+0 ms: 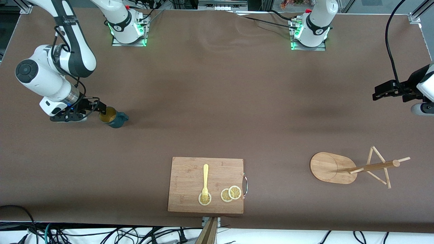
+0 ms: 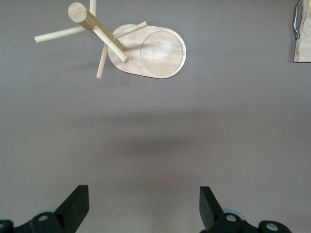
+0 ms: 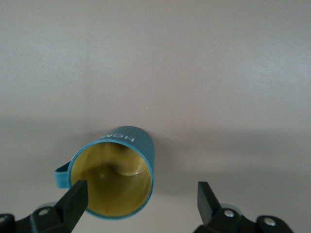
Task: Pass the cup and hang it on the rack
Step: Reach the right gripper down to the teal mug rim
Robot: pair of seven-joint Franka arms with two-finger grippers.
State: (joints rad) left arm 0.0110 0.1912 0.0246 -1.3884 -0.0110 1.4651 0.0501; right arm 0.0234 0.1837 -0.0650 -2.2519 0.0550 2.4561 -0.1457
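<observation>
- The small dark teal cup with its mustard-yellow inside, at frame left on the table, is below and to one side of the right gripper, fingers apart.
- The cup could be tipped if one finger catches the rim.
- The left gripper is held waiting, fingers spread, above bare table, clear of the light wooden rack.

Right tool low, fingers spread — left tool waits, fingers parted.

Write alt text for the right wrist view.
The right claw, open, is at the cup, one finger tip over its yellow inside and the other outside the teal wall. The cup stands on the brown table, its handle pointing away from the claw's gap.
</observation>
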